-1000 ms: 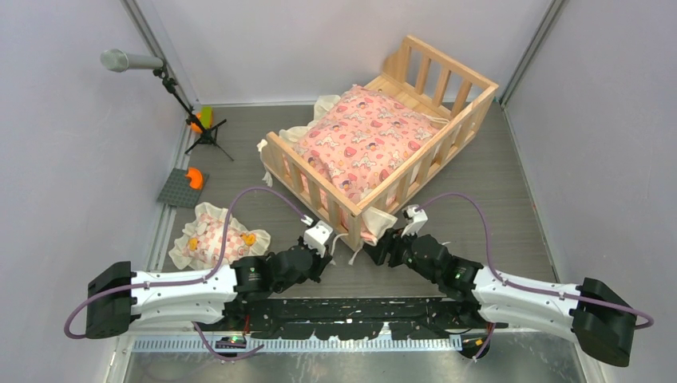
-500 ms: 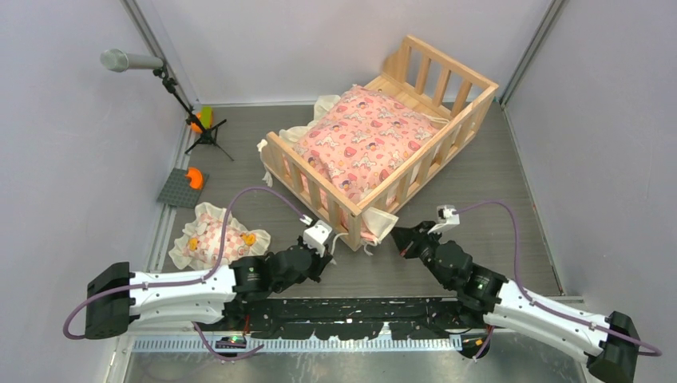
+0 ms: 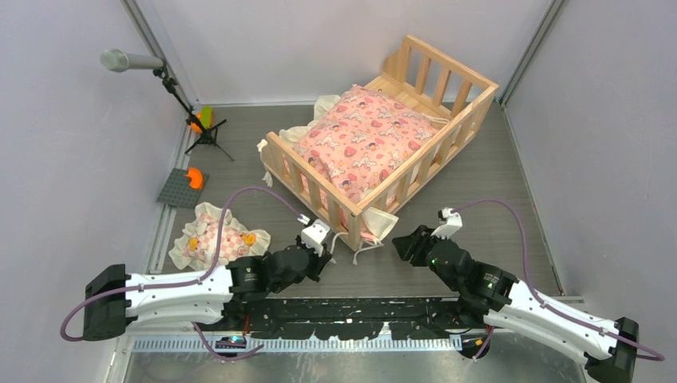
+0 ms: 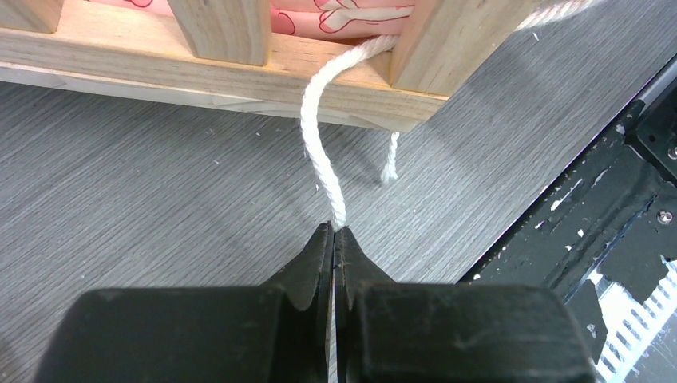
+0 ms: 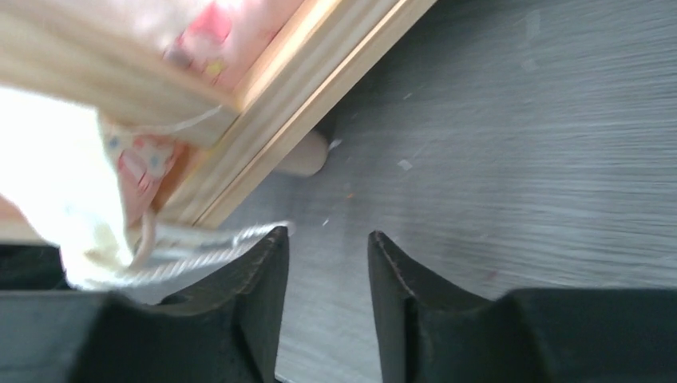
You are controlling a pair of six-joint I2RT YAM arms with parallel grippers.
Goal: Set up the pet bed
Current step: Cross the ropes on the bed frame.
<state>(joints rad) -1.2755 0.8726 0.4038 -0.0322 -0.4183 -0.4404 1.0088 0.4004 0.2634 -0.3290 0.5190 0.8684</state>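
Note:
The pet bed (image 3: 451,60), a pale wooden slatted frame, stands slantwise at the middle of the table with a pink printed cushion (image 3: 363,140) inside. My left gripper (image 3: 326,257) sits just short of the bed's near corner. In the left wrist view it (image 4: 334,227) is shut on a white cord (image 4: 319,144) that runs up round the bed's rail (image 4: 199,76). My right gripper (image 3: 399,239) hovers to the right of that corner. In the right wrist view it (image 5: 325,235) is open and holds nothing, with a white cord (image 5: 199,247) and cream frill (image 5: 56,199) beside its left finger.
A small frilled pillow (image 3: 215,239) lies on the table at the left. Behind it are a grey plate (image 3: 177,190) with an orange piece and a microphone stand (image 3: 188,104). The arms' black base rail (image 3: 351,311) runs along the near edge.
My right gripper has drawn back to the right, away from the bed's near corner, and its arm has swung outward. The left gripper stays shut on the cord, barely moved.

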